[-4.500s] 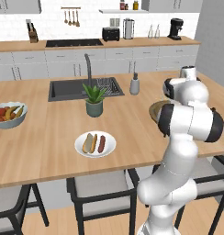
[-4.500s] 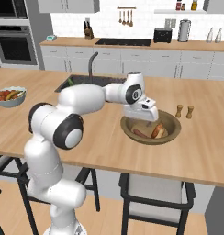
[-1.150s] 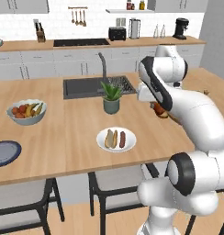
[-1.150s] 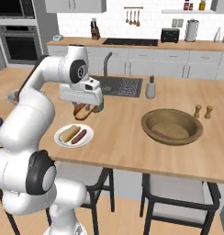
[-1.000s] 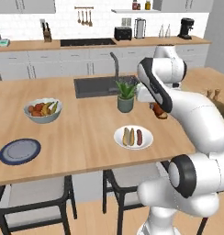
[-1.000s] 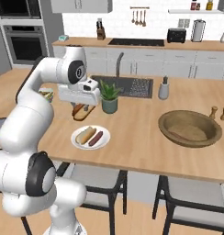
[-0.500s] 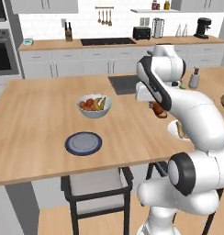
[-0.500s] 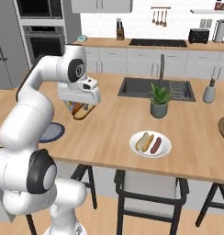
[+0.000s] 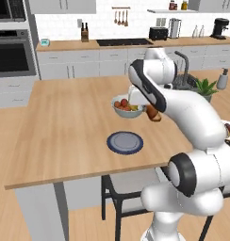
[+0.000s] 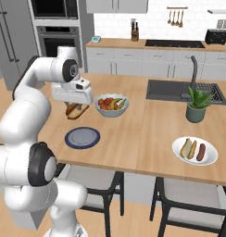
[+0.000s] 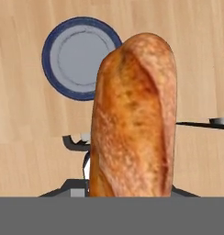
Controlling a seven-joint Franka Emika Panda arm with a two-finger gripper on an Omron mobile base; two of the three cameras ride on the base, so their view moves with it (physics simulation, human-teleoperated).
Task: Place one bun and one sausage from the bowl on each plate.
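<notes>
The pincer, clamped on a bun, hangs over the worktop just short of the blue plate; released here, the bun could miss it.

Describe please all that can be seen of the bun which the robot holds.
The bun is a long, golden-brown roll with a darker, crusty top and a paler seam along one side. The end effector is shut on it and holds it in the air above the wooden counter. It hangs near the blue-rimmed plate but does not touch it.
</notes>
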